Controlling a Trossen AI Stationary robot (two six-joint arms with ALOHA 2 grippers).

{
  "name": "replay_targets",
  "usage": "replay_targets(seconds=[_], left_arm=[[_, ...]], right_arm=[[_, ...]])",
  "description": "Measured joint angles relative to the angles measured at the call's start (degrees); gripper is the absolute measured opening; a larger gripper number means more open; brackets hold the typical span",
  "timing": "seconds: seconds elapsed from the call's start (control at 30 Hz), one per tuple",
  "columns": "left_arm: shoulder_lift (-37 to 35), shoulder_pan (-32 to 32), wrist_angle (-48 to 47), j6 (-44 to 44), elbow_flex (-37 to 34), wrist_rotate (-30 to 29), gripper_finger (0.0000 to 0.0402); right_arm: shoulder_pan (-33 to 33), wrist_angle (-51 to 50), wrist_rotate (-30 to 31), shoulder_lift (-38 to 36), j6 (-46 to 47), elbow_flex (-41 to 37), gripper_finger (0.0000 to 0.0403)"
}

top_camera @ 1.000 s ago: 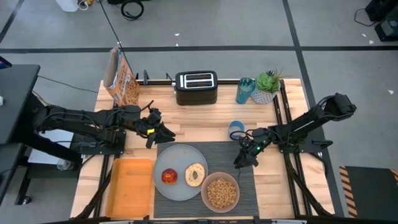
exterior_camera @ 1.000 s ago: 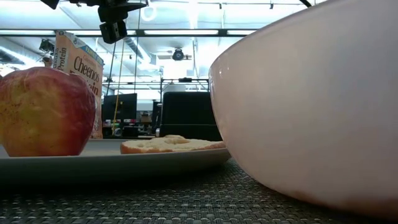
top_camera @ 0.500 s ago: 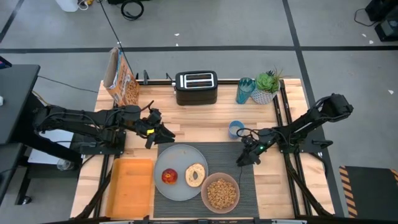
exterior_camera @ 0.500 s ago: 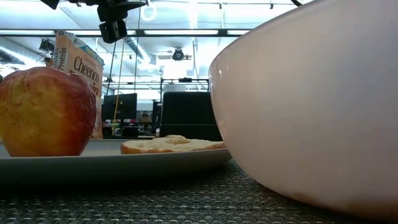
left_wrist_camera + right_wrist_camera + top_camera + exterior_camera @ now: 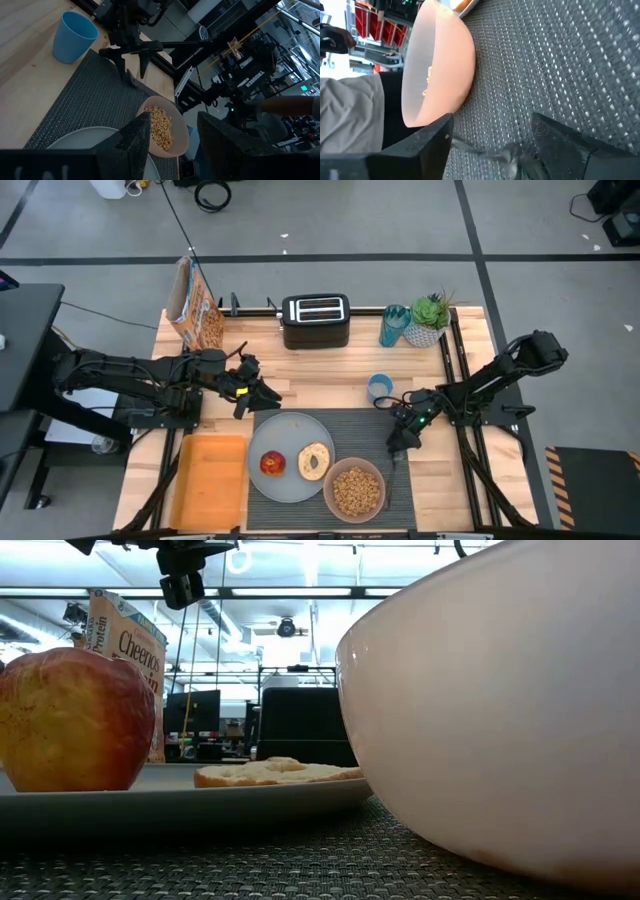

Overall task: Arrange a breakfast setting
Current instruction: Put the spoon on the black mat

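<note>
The dark striped placemat (image 5: pixel 368 430) carries the grey plate (image 5: pixel 291 432) with the red apple (image 5: pixel 272 464) and the bagel (image 5: pixel 314 461). The pinkish bowl (image 5: pixel 335 480) of brown cereal (image 5: pixel 357 492) stands on the mat's near right part. My right gripper (image 5: pixel 397 444) is open, low over the mat's right side just beyond the bowl. The dark spoon (image 5: pixel 487 149) lies on the mat between its spread fingers; it also shows in the left wrist view (image 5: pixel 129 78). My left gripper (image 5: pixel 264 393) is open and empty above the mat's far left corner.
The black toaster (image 5: pixel 316 321), a cereal box (image 5: pixel 196 305), a teal glass (image 5: pixel 393 326) and a potted plant (image 5: pixel 428 320) stand along the far edge. A blue cup (image 5: pixel 380 388) stands just beyond the mat. The orange tray (image 5: pixel 212 480) lies left of the plate.
My right gripper has shifted a little toward the table's right and near edges along the mat's right side, staying low over the mat.
</note>
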Motion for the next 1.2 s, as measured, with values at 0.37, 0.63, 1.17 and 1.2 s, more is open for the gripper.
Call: replay_targets(seconds=[0.37,0.63,1.17,1.2], left_arm=[[0.0,0.0,0.0,0.0,0.0,0.0,0.0172],[0.0,0.0,0.0,0.1,0.0,0.3,0.0172],[0.0,0.0,0.0,0.0,0.0,2.8,0.0172],[0.0,0.0,0.0,0.0,0.0,2.8,0.0172]], right_arm=[[-3.4,-2.8,-4.4,-0.4,-1.6,2.0,0.0288],[-1.8,-30.1,-6.5,-3.2,-6.2,11.4,0.0265],[3.9,-78.7,5.2,-9.5,-18.4,31.5,0.0244],[4.9,-78.7,6.3,-9.5,-18.8,31.6,0.0244]])
